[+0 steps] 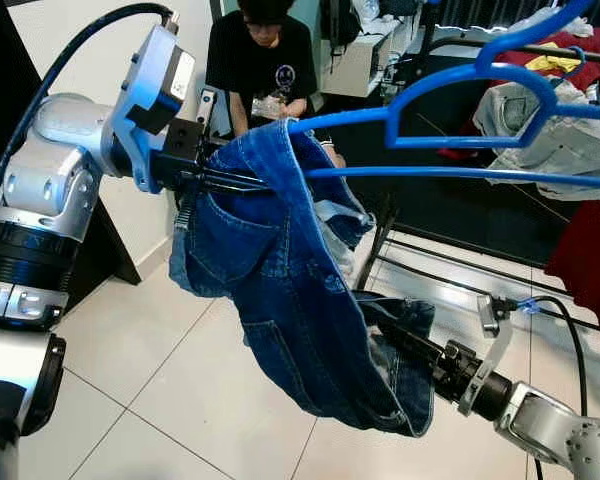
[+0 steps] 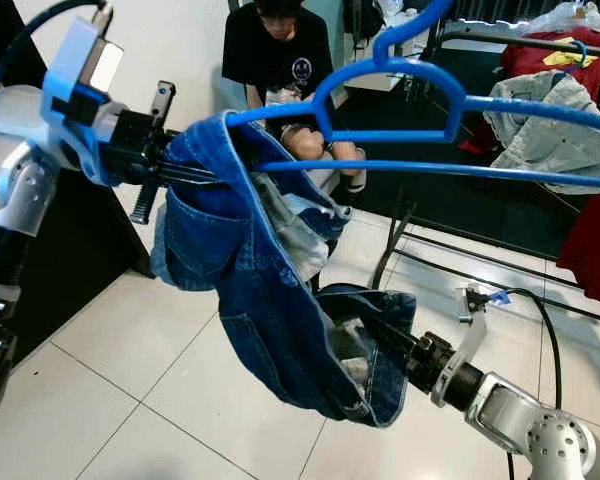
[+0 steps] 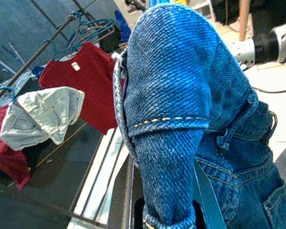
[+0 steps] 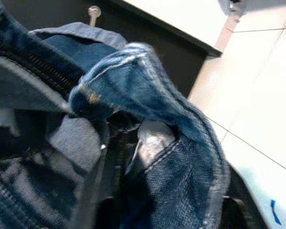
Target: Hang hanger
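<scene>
A blue plastic hanger juts out level to the right from my left gripper, which is shut on its near end. Its hook points up toward the clothes rail. A blue denim garment is draped over that end and covers the left fingertips, as the left wrist view shows. The cloth's lower part hangs onto my right gripper, whose black fingers reach into the folds and are open around the denim. In the right wrist view, denim wraps around those fingers.
A black clothes rail at the right carries a pale denim jacket and red garments on hangers. A person in a black shirt sits behind. A dark cabinet stands at the left on white floor tiles.
</scene>
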Robot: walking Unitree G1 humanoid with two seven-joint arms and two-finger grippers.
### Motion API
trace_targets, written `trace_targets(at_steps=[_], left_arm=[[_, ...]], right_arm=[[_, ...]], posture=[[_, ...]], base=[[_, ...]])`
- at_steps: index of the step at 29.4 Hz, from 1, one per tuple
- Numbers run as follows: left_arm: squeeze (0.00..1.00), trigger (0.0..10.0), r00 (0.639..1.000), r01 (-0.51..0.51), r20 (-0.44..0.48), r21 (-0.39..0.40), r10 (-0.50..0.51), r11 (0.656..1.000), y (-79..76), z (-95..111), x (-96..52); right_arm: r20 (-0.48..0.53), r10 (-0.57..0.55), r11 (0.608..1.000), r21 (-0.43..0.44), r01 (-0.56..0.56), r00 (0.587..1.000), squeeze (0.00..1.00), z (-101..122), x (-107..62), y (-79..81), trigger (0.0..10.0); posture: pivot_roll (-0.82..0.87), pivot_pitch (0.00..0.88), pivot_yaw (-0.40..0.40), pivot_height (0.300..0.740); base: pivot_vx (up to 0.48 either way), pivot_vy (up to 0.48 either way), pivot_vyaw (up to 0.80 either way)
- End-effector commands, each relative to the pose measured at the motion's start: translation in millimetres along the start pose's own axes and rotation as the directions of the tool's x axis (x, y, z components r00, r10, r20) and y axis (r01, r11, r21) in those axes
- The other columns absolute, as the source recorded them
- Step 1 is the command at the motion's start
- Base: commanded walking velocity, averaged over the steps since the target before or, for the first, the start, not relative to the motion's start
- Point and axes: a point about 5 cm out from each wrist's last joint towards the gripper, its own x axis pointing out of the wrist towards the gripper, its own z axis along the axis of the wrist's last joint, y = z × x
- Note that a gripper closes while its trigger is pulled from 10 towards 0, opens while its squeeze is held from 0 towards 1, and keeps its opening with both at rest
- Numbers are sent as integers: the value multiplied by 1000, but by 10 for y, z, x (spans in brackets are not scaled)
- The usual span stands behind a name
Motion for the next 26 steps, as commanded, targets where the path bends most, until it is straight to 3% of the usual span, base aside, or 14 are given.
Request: trace_targets(at_steps=[1,9,10,11,13,16,18,20,23,26], left_arm=[[0,0,999,-50,1,39,50,998,44,49,-75],[0,0,990,-91,-105,70,98,993,57,-72,-188],[0,0,986,-93,-130,75,102,993,47,-105,-207],[0,0,976,-61,-204,70,74,996,-47,-236,-268],[0,0,971,-44,-231,66,58,997,-91,-284,-294],[0,0,971,-33,-234,55,45,998,-132,-313,-324],[0,0,978,-16,-206,40,24,999,-197,-304,-366],[0,0,978,-16,-206,40,24,999,-197,-304,-366],[0,0,982,13,-190,39,-6,999,-249,-292,-392],[0,0,981,31,-195,44,-22,999,-267,-299,-396]], right_arm=[[0,-28,1000,-2,28,1000,0,31,-14,-14,0],[90,-69,997,-27,72,994,0,281,-125,-6,0],[111,-74,996,-32,78,991,0,335,-148,0,0],[205,-66,995,-55,79,977,0,508,-208,19,0],[244,-64,995,-61,81,968,0,570,-234,20,0],[291,-72,993,-68,96,954,0,641,-267,6,0],[408,-77,993,-53,108,910,0,813,-348,-5,0],[408,-77,993,-53,108,910,0,813,-348,-5,0],[508,-69,995,-25,95,859,0,978,-402,9,0],[537,-66,996,-14,87,841,0,1036,-418,14,0]], posture=[[10,51,37,740],[6,54,42,740],[5,54,43,740],[3,55,45,740],[3,55,45,740],[7,56,42,740],[11,57,41,740],[11,57,41,740],[11,57,40,740],[12,56,38,740]], base=[[0,0,0],[0,0,0],[0,0,0],[0,0,0],[0,0,0],[0,0,0],[0,0,0],[0,0,0],[0,0,0],[0,0,0]])
